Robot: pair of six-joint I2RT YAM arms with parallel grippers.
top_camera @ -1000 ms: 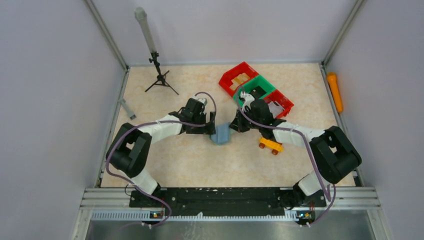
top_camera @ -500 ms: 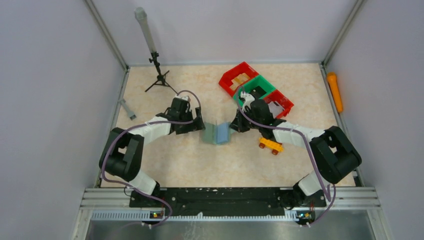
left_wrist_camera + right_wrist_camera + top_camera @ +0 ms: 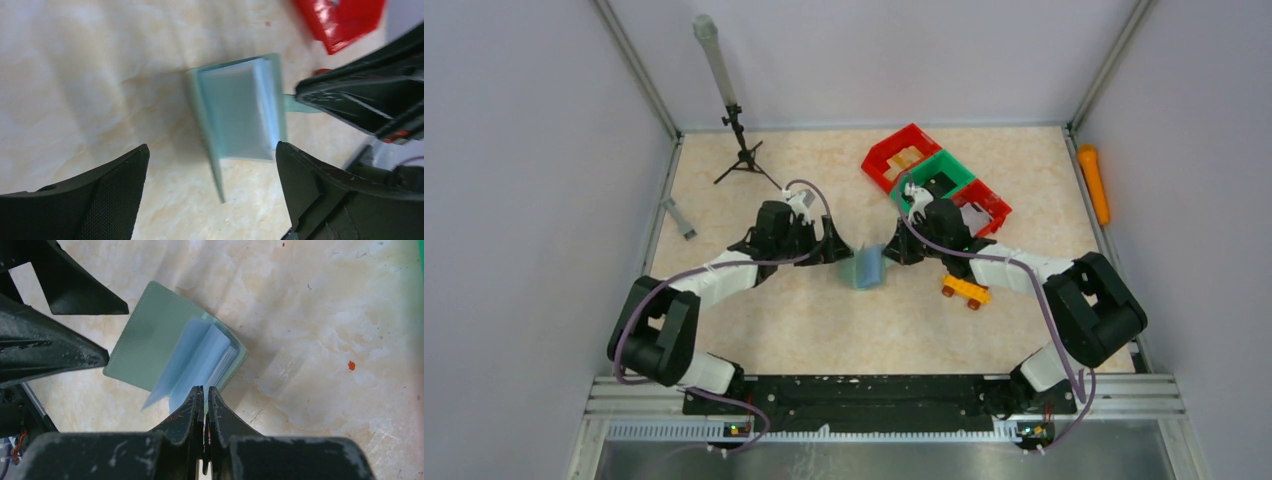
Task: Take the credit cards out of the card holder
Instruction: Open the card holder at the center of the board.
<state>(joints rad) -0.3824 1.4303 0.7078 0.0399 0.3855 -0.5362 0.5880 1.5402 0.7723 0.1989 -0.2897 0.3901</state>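
**A:** Checking grippers, left first?

**B:** Left gripper (image 3: 211,147) has its jaws spread wide and holds nothing. It sits just beside the thin grey-green square card holder (image 3: 235,110), at the holder's 10 o'clock, with no contact visible.

**A:** Right?

**B:** Right gripper (image 3: 205,390) is pinched tight on the holder's edge, at its 2 o'clock. The holder stands half-open mid-table (image 3: 824,330), pale blue leaves fanned. A yellow toy car (image 3: 965,290) is at its 4 o'clock, red and green plastic bins (image 3: 887,145) at 1 o'clock.

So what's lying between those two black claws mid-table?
A thin grey-green square card holder, propped open with pale blue leaves showing. The shut right claw pinches its edge; the open left claw faces it. The overhead view shows this.
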